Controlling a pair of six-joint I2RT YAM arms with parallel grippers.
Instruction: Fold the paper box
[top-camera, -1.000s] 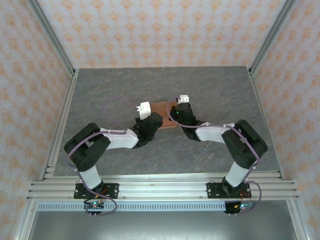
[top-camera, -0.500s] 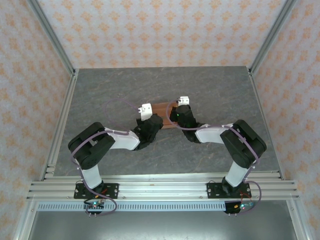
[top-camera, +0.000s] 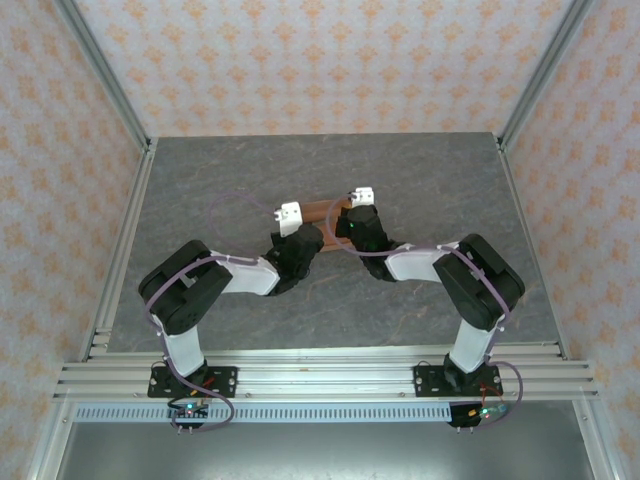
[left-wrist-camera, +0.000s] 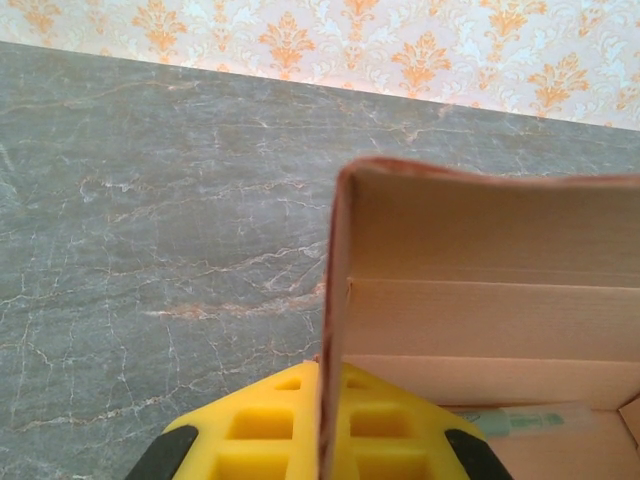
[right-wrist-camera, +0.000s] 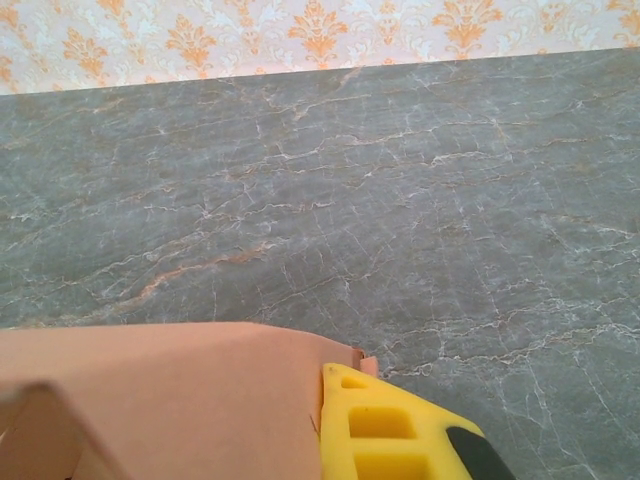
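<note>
- The left pincer (left-wrist-camera: 328, 425) is clamped on the paper box (left-wrist-camera: 480, 300). Its yellow pads (left-wrist-camera: 270, 430) sit on either side of an upright card wall, one outside it and one inside.
- In the left wrist view that wall rises straight up from between the pads, its top corner rounded over. To its right the salmon-orange inside of the box lies open, with long crease lines running across.
- A pale thin stick (left-wrist-camera: 520, 420) lies low inside the box, near the inner pad.
- The right pincer (right-wrist-camera: 322, 435) is closed too. One yellow pad (right-wrist-camera: 385, 430) shows, with the edge of a flat card panel (right-wrist-camera: 170, 400) touching its inner face. The panel covers the place where the other pad would be.
- From above, the left pincer (top-camera: 303, 228) and the right pincer (top-camera: 346, 216) are side by side over the middle of the worktop (top-camera: 430, 180). The left holds the box's left end and the right holds its right end.
- Between them the paper box (top-camera: 322, 210) shows as a short brown-orange strip. Whether its underside touches the surface I cannot tell.
- Both arms bend inward from their bases on the aluminium rail (top-camera: 320, 375) at the near edge, each trailing a loop of purple cable (top-camera: 235, 205).
- The worktop is grey stone-patterned, and walls papered with orange motifs (top-camera: 320, 60) close it in on three sides.
</note>
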